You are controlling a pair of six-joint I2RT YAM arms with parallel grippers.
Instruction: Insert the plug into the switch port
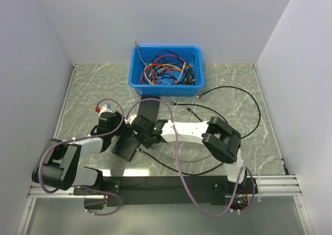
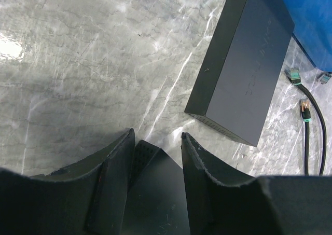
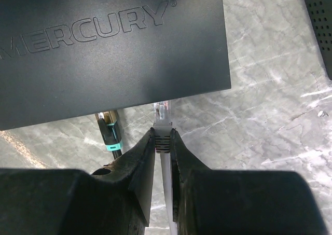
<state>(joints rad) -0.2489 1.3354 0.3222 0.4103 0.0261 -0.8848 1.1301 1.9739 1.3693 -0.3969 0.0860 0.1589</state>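
A black MERCURY switch [image 3: 104, 43] fills the top of the right wrist view; its ports are hidden under its top face. My right gripper [image 3: 163, 133] is shut on a white plug [image 3: 164, 122], whose clear tip touches the switch's near edge. Beside it, a black plug with a teal band [image 3: 109, 130] also meets that edge. From above, the switch [image 1: 123, 148] lies between my left gripper [image 1: 116, 130] and right gripper [image 1: 139, 136]. In the left wrist view my left gripper [image 2: 156, 135] straddles a corner of the switch [image 2: 155, 188], fingers against its sides.
A second black switch [image 1: 149, 109] [image 2: 244, 74] lies just beyond, in front of a blue bin [image 1: 136, 79] of tangled cables. Loose black cables [image 1: 244, 102] with plugs [image 2: 305, 110] run over the marble table to the right. White walls close in three sides.
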